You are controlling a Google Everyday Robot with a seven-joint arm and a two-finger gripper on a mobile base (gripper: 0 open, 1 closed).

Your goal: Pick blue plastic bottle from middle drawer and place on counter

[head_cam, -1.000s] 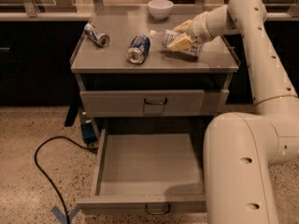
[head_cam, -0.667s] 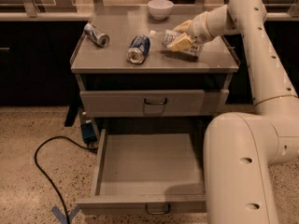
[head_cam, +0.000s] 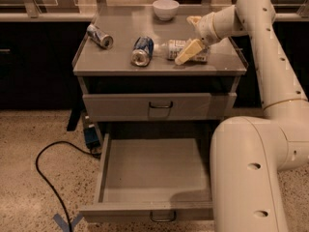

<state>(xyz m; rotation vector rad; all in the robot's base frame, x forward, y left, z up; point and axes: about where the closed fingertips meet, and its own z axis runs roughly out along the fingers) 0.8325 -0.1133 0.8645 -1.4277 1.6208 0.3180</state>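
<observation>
The blue plastic bottle (head_cam: 175,49) lies on its side on the counter (head_cam: 120,64), right of centre, white cap pointing left. My gripper (head_cam: 184,40) is over the bottle's right end, open; one yellowish finger (head_cam: 189,52) crosses in front of the bottle and partly hides the label, the other finger (head_cam: 193,20) is behind it. I cannot tell whether the fingers touch the bottle. The middle drawer (head_cam: 154,170) is pulled out below, and its grey floor holds nothing. My arm's large white body fills the right side and hides the drawer's right wall.
A dark blue drink can (head_cam: 142,50) lies just left of the bottle and a silver can (head_cam: 100,36) lies at the counter's left. A white bowl (head_cam: 165,8) stands at the back. The top drawer (head_cam: 159,106) is closed. A black cable (head_cam: 46,178) runs on the floor at left.
The gripper's fingers have spread apart over the bottle, which now lies on the counter. The arm has barely moved.
</observation>
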